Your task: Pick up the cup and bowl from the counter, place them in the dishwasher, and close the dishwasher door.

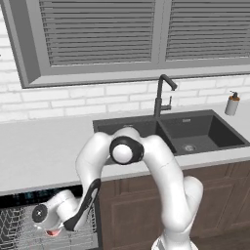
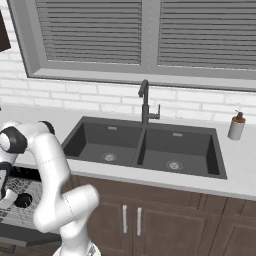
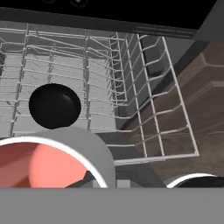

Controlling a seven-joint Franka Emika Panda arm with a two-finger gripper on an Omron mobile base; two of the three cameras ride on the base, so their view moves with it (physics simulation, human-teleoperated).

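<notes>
red-lined cup (image 3: 48,164) sits clamped in the closed gripper (image 1: 52,231), low over the dishwasher rack (image 3: 144,109). the black bowl (image 3: 54,106) lies in the rack just beyond the cup.

Bowl (image 3: 54,106) amid free rack (image 3: 131,78) floor

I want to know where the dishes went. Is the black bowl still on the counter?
No, the bowl sits in the dishwasher's wire rack, off the counter.

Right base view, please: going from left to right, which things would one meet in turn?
Small shallow black bowl in the grey wire rack → dark double sink with its dark tap → white soap dispenser with a dark pump.
</notes>
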